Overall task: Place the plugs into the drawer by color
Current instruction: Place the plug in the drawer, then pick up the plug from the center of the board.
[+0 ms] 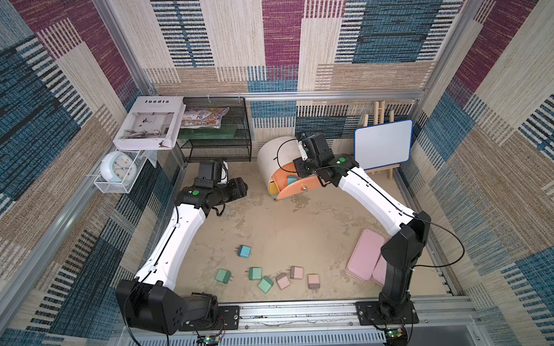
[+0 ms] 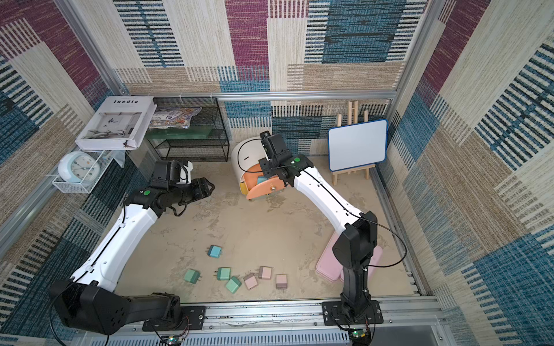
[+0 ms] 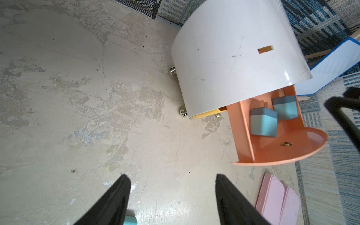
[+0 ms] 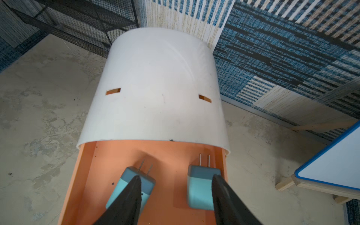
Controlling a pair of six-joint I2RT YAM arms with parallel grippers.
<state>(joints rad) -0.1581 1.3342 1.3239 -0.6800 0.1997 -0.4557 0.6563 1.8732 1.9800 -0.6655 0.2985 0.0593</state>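
Observation:
The white barrel cabinet [image 1: 274, 155] stands at the back with its peach-orange top drawer [image 1: 295, 188] pulled out. Two blue plugs [image 4: 117, 192] [image 4: 200, 187] lie side by side on the drawer floor, prongs toward the cabinet. My right gripper [image 4: 176, 176] hangs open over them, holding nothing. Left of the cabinet, my left gripper [image 3: 171, 175] is open and empty above bare table. On the front of the table lie one blue plug [image 1: 244, 251], three mint green plugs [image 1: 223, 276] [image 1: 255, 273] [image 1: 265, 284] and three pink plugs [image 1: 282, 281] [image 1: 296, 272] [image 1: 313, 281].
Two flat pink boxes [image 1: 365, 257] lie by the right arm's base. A black wire rack [image 1: 215, 134] stands behind the left arm, with a book [image 1: 150, 122] and a clock [image 1: 118, 169] beside it. A whiteboard on an easel [image 1: 382, 145] stands right of the cabinet.

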